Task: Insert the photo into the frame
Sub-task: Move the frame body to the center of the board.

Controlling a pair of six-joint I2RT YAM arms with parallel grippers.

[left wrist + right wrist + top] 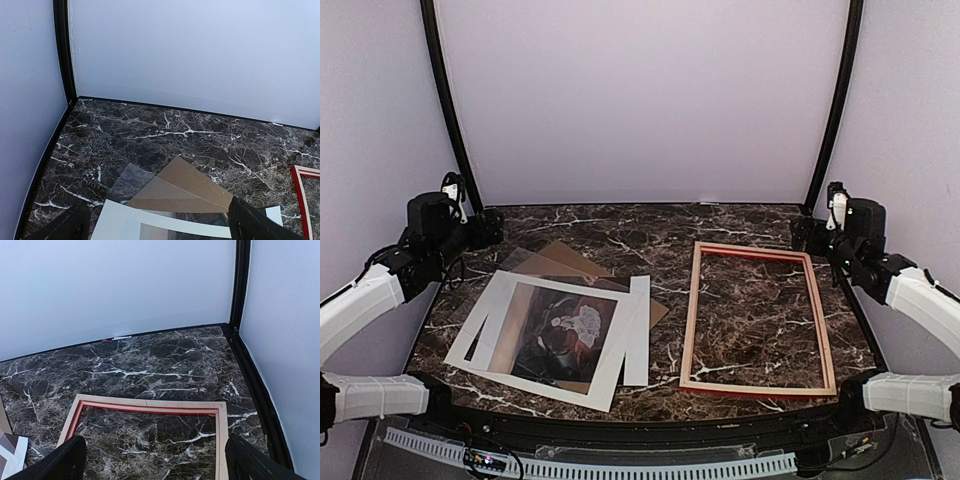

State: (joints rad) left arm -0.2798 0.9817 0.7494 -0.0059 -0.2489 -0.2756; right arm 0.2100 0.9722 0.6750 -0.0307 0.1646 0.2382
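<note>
The photo [563, 333], a dark picture with a white figure and white margins, lies face up on the left half of the marble table. The empty frame [689, 320] lies flat on the right half, its pale wood side up with red along the edges. The frame's far rail [150, 404] crosses the lower half of the right wrist view, and a red corner [301, 181] shows in the left wrist view. My left gripper [486, 228] [160, 231] hangs open behind the photo. My right gripper [806, 233] [152, 471] hangs open above the frame's far end. Neither touches anything.
A white mat [637, 340] sticks out from under the photo on the right side. A brown backing board [192, 182] and a clear sheet [131, 180] fan out behind the stack. White walls and black corner posts [448, 100] close in the table.
</note>
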